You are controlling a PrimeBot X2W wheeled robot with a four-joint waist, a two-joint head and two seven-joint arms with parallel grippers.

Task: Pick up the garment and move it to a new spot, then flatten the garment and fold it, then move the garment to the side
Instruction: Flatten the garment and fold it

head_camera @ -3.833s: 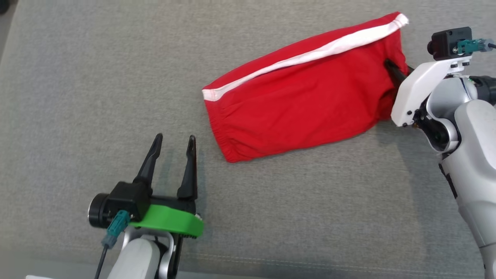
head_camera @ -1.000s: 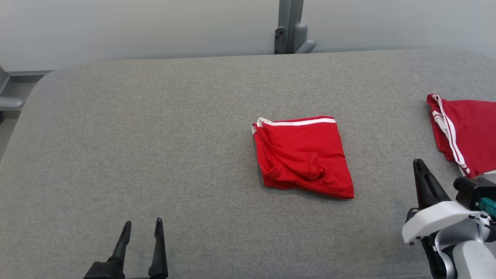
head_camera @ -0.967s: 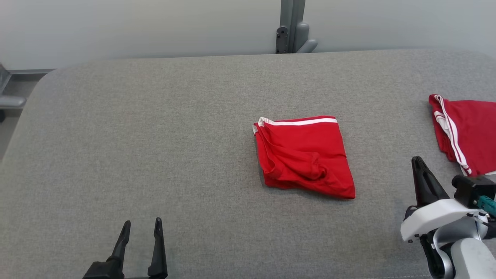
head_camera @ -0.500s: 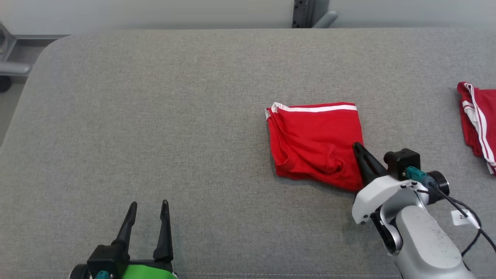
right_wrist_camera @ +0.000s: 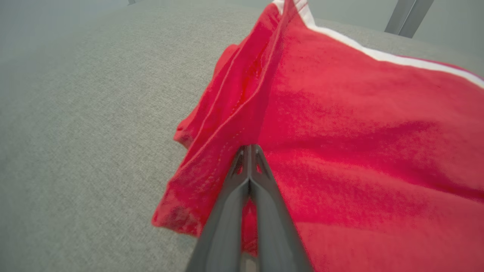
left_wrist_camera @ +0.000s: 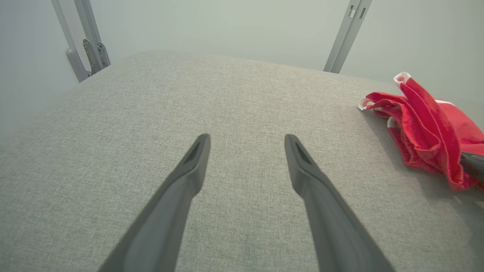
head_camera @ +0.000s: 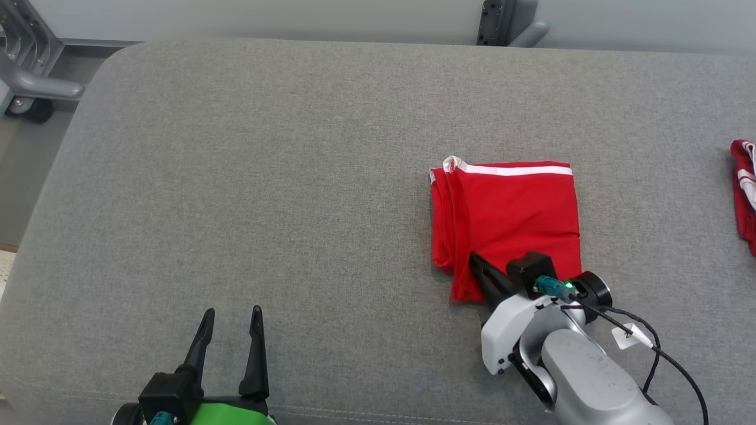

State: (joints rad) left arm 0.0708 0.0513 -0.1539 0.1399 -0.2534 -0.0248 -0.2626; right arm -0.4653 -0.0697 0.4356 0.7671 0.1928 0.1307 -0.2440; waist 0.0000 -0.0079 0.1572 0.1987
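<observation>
1. Right of centre on the grey desk (head_camera: 266, 177) lies the red garment (head_camera: 508, 218). It is folded to a rough square, with its white stripe (head_camera: 514, 170) along the far edge.
2. The right hand (head_camera: 474, 258) is clenched, its tips lying on the garment's near-left corner. Whether a layer is nipped between them I cannot tell. The left hand (head_camera: 231, 311) hangs released and empty, well apart at the near left.
3. If only the top layer is caught, a pull to the side would likely peel the fold open. The stacked edges on the left look loose enough to splay.
4. Dragging over the coarse upholstery could bunch the cloth. A second red garment (head_camera: 744, 189) at the far right edge could get tangled in if that side is chosen.
5. The right wrist view shows the right hand (right_wrist_camera: 247, 148) with its tips closed against a stitched fold of the garment (right_wrist_camera: 359, 132); the head view gives this too small to read.
6. From beside the left hand (left_wrist_camera: 247, 139), the left wrist view shows the garment (left_wrist_camera: 423, 132) humped up off the desk. From above it looks flat.
</observation>
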